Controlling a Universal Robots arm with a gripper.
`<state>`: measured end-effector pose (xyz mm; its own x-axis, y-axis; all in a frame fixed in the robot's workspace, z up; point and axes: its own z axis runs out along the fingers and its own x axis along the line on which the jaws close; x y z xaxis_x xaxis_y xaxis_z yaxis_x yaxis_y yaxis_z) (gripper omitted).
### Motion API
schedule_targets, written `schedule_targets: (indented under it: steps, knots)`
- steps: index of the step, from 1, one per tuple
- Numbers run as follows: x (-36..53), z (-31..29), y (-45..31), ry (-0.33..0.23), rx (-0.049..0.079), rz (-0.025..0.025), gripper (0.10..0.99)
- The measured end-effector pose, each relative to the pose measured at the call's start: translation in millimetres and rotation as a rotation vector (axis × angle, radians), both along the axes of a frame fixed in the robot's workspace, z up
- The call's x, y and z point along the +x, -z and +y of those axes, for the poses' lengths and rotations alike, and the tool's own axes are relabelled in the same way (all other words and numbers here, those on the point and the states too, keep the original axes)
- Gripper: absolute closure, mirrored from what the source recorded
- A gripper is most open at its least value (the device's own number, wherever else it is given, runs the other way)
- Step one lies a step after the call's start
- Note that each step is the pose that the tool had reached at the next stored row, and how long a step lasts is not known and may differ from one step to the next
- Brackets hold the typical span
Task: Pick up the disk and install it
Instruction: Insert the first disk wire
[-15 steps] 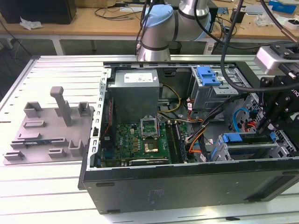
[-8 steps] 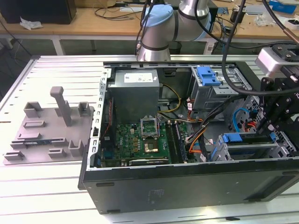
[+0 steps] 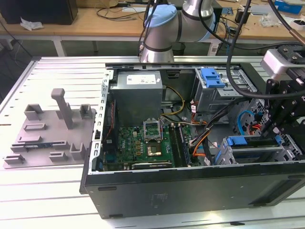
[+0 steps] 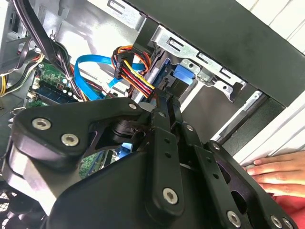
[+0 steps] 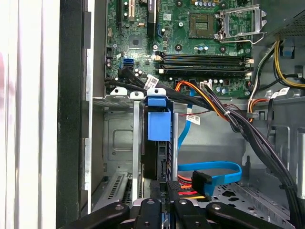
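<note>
Jaws drawn together, barely a sliver between them, tips right at the near end of the disk (image 5: 157, 136); no telling whether pinching its edge or only pressing on it. Disk standing on edge in a slot of the metal drive cage (image 5: 119, 138), blue carrier tab toward the motherboard (image 5: 190, 43) (all this in the first wrist view). Just beside the tips, a plug with red, yellow and orange wires (image 5: 186, 182) and a flat blue cable (image 5: 214, 167) looping next to it. Thick black cables (image 5: 257, 143) running from the board's edge down past the cage.

In the exterior view, cage low at the exterior view's right inside the open computer case (image 3: 190, 191). Farther back, a second blue carrier (image 3: 212, 77) in another bay and the grey power supply (image 3: 138, 93) against the far wall. Robot arm (image 3: 164, 28) arched over from behind the case. At the exterior view's left, a grey plastic holder (image 3: 52, 133) flat on the slatted desk (image 3: 47, 205).

In the second wrist view, a person's hand (image 4: 271, 169) resting on the desk just outside the case wall.
</note>
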<state>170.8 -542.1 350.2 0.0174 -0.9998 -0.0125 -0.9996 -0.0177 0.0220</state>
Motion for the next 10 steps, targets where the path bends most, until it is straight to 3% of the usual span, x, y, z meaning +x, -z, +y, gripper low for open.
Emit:
schedule_targets:
  steps: [10]
  knots:
    - [0.0,2.4,0.4,0.0,0.0,0.0,0.922]
